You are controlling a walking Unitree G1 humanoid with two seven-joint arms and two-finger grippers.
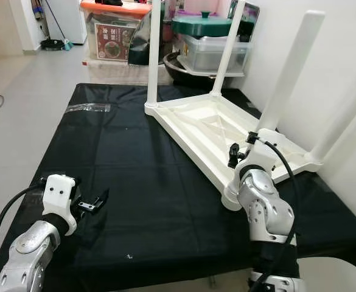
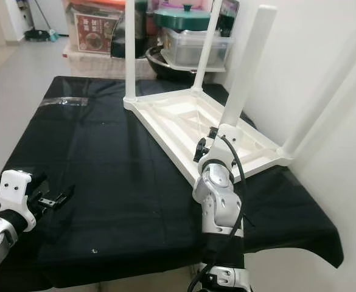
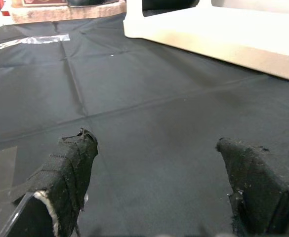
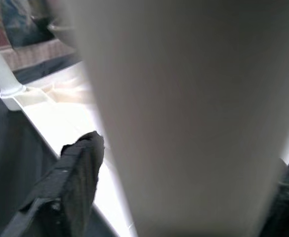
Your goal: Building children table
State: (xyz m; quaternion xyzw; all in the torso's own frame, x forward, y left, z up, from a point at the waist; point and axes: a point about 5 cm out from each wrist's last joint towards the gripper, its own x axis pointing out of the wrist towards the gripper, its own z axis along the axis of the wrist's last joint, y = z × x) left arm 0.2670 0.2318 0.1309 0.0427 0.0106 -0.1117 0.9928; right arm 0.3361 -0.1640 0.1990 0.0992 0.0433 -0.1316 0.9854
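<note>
A white children's table [image 1: 196, 125] lies upside down on a black cloth [image 1: 129, 158], at its far right part. Two legs stand at its far corners, one of them the far-left leg [image 1: 154, 55]. Another leg [image 1: 342, 115] rises at the right by the wall. My right gripper [image 1: 243, 146] is at the base of the near leg [image 1: 290, 73], open around it; in the right wrist view that leg [image 4: 184, 113] stands between the black fingers [image 4: 77, 173]. My left gripper [image 1: 95, 202] hovers open well above the cloth at the near left, holding nothing; its fingertips [image 3: 72, 168] are wide apart.
Storage boxes [image 1: 114, 30], a green-lidded pot [image 1: 202, 25] and a dark wok [image 1: 181, 67] are stacked behind the cloth. A white wall [image 1: 348, 36] runs close along the right. A strip of clear plastic [image 1: 87, 107] lies on the cloth's far left. Tiled floor [image 1: 13, 103] lies to the left.
</note>
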